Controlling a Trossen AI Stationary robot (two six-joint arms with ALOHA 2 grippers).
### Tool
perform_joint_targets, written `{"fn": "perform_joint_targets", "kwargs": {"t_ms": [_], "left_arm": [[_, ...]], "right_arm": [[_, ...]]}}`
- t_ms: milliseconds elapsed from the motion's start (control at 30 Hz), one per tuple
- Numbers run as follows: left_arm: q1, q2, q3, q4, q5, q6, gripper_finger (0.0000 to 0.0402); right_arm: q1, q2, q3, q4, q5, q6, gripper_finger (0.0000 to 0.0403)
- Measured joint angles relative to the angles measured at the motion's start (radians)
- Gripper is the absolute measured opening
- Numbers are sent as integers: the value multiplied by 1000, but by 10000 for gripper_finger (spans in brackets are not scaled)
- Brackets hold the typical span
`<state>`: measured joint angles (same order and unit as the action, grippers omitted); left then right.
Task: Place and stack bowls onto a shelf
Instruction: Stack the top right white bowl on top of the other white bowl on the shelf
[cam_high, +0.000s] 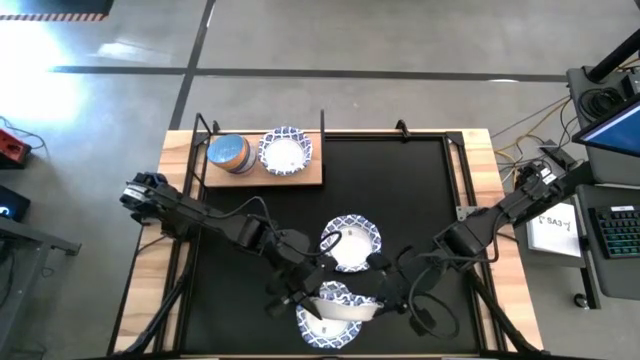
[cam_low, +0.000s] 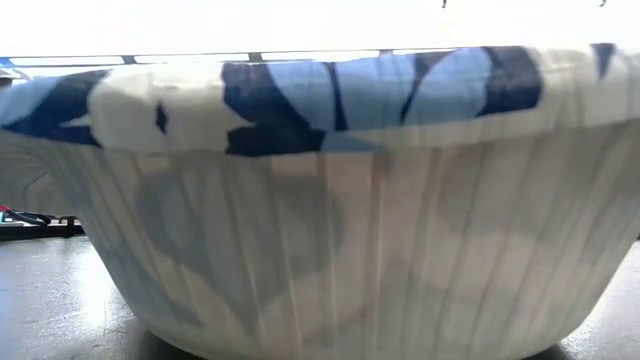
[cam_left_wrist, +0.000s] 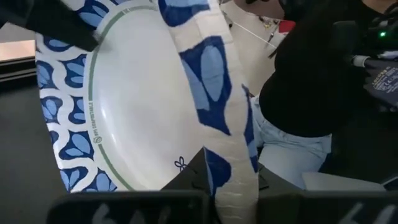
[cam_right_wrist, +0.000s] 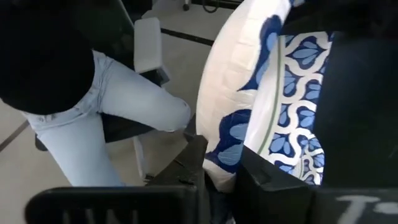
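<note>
A white bowl with a blue patterned rim (cam_high: 335, 312) is at the mat's near edge and fills the low view (cam_low: 330, 200). My grippers hold another, tilted bowl, one at each side. A third white bowl (cam_high: 351, 241) rests on its base in the mat's middle. The light-wood shelf (cam_high: 262, 176) stands at the far left. It carries a blue-grey bowl (cam_high: 228, 153) and a white patterned bowl (cam_high: 285, 150). My left gripper holds the tilted bowl's rim (cam_left_wrist: 217, 155) on its left side, one finger inside the bowl and one outside against the ribbed wall. The fingers come from the table's left. Whether the tilted bowl's base is on the mat I cannot tell. My right gripper holds the tilted bowl's rim (cam_right_wrist: 227, 152) on its right side, one finger outside on the white ribbed wall and one inside over the patterned band. The fingers come from the table's right. The bowl at the near edge stands about level in the low view.
A large black mat (cam_high: 420, 190) covers the table. A person in a dark top and light jeans (cam_right_wrist: 93, 106) sits beyond the table's near edge. A keyboard and paper (cam_high: 580, 225) lie off the table's right side.
</note>
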<state>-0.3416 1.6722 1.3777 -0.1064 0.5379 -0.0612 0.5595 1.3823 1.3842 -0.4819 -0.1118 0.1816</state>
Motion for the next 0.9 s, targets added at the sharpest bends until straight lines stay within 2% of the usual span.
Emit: {"fn": "perform_joint_targets", "kwargs": {"t_ms": [133, 333, 600, 700, 900], "left_arm": [[0, 0, 0, 1, -10, 0, 2], [3, 0, 0, -13, -28, -6, 2], [2, 0, 0, -100, -37, -32, 1], [7, 0, 0, -155, -84, -34, 1], [29, -2, 14, -384, -325, -35, 1]], "right_arm": [[-1, 0, 0, 7, 17, -1, 76], [-3, -6, 0, 8, 141, 5, 130], [-14, -51, 38, -14, 148, 4, 165], [-18, -65, 67, -14, 188, 2, 169], [-19, -81, 85, -74, 431, 2, 162]]}}
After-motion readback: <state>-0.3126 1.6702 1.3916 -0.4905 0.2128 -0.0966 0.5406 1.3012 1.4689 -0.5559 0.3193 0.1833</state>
